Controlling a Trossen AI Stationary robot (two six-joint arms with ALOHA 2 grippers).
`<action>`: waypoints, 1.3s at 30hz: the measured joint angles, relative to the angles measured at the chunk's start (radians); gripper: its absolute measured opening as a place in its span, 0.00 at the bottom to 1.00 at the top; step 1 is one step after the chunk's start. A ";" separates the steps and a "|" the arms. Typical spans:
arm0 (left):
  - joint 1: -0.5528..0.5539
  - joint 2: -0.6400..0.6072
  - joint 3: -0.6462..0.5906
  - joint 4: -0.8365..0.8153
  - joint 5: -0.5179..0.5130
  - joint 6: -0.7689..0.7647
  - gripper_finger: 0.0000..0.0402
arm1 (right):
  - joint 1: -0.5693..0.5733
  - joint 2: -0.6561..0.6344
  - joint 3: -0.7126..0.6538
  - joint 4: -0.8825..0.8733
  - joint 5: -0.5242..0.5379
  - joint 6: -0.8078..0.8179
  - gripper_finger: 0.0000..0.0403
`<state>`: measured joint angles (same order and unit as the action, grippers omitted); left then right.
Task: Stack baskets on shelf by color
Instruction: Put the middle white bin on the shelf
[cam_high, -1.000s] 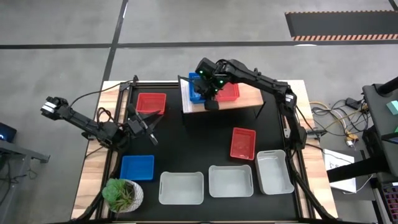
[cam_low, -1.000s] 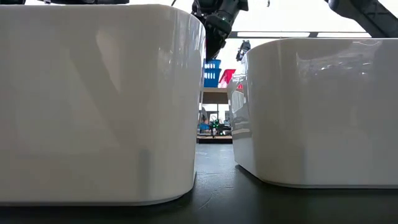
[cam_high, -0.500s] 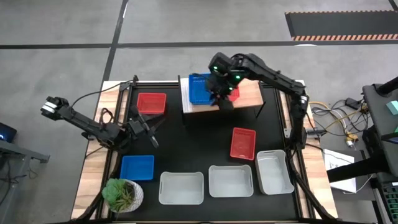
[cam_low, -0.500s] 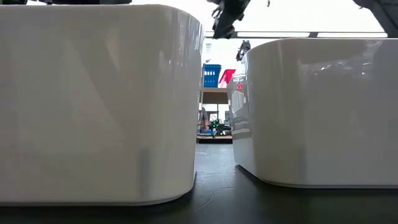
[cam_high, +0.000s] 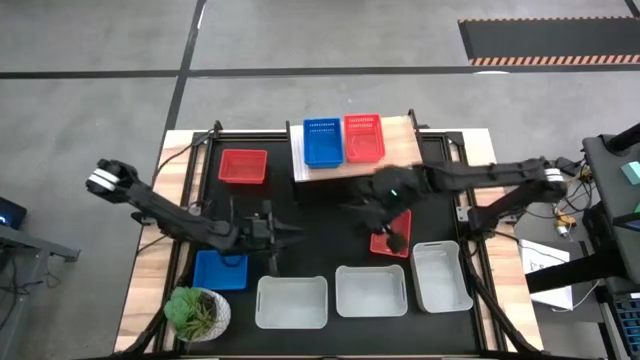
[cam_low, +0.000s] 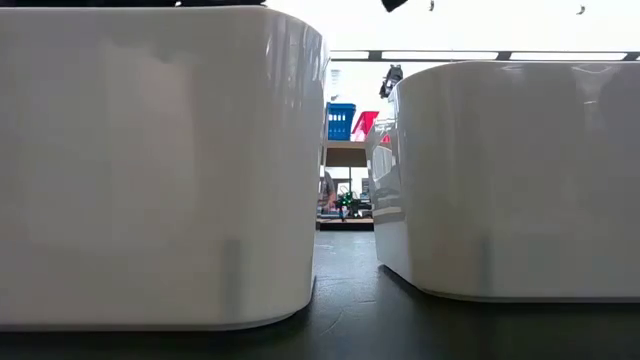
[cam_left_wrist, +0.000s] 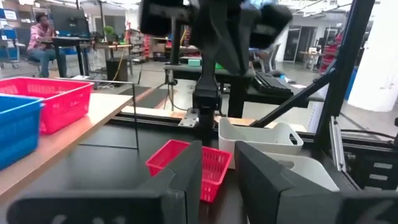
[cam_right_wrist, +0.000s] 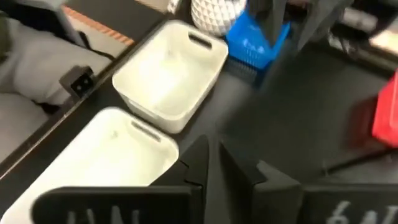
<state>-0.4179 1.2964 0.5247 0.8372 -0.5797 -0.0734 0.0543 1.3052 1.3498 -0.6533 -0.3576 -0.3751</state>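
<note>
Shelf at table's far edge, centre: blue basket and red basket side by side on its left and mid parts, touching or nearly; right third is bare wood.

R gripper over mid-table, just beside the near-right red basket, at its left edge; jaws clenched, holding nothing, per right wrist view.

L gripper low over table's centre-left, near the near-left blue basket, not touching it. Fingers a bit apart, nothing between them.

Another red basket sits far-left, well apart from shelf.

3 white baskets in a row along near edge, narrow gaps between; rightmost one turned lengthwise, close to table's right edge. Plant at near-left corner, beside the blue basket.

Open black top betw. shelf and white row, mostly centre.
</note>
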 joint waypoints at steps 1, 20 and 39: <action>0.000 0.019 0.017 0.001 0.000 0.000 0.20 | 0.027 -0.025 -0.038 0.010 0.042 0.029 0.05; 0.010 0.045 0.208 -0.806 0.013 -0.643 0.20 | 0.259 -0.312 -0.564 0.266 0.467 0.441 0.02; -0.028 0.207 0.601 -1.969 0.512 -1.207 0.20 | 0.262 -0.263 -0.537 0.238 0.549 0.453 0.02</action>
<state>-0.4464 1.5032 1.1259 -1.1318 -0.0681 -1.2808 0.3161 1.0425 0.8127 -0.4154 0.1912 0.0780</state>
